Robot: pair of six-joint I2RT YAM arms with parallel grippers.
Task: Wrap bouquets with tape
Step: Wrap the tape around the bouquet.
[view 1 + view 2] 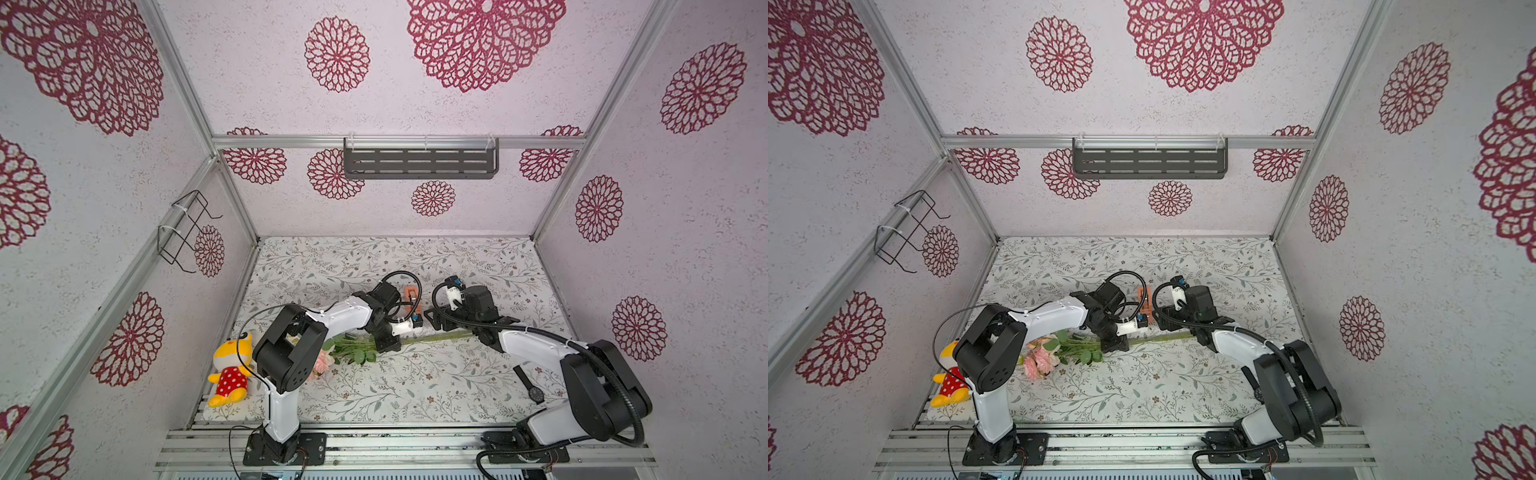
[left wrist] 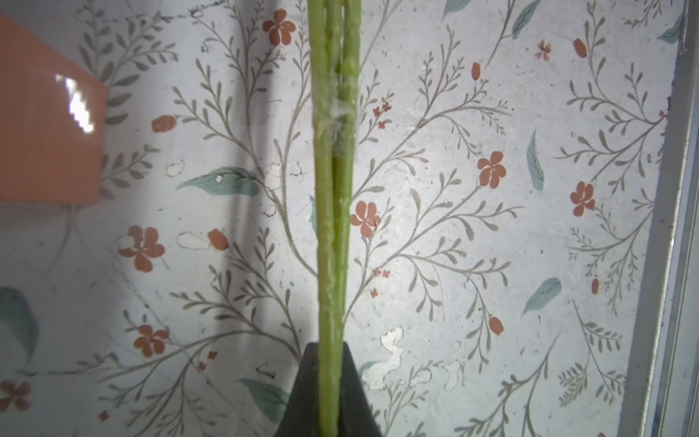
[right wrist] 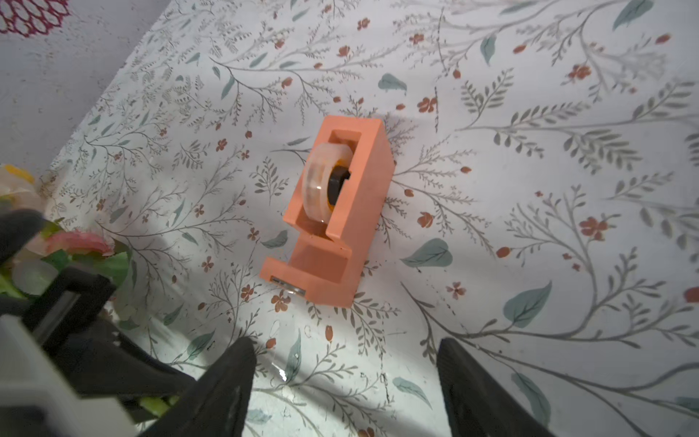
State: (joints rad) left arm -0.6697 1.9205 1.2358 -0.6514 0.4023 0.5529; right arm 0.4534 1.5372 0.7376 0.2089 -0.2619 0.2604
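Right wrist, tape (image 3: 321, 181) well apart from wall (image 3: 38, 75)

Green bouquet stems (image 2: 333, 227) are clamped in the left gripper (image 2: 328, 363); clear tape (image 2: 334, 113) is wrapped round them, an orange dispenser (image 2: 45, 125) set nearby.

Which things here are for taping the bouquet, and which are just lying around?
For the job: pink and peach artificial flower bouquet; clear tape roll in orange block dispenser.
Not needed: yellow plush toy in red dotted dress; black wire rack; dark slotted metal shelf.
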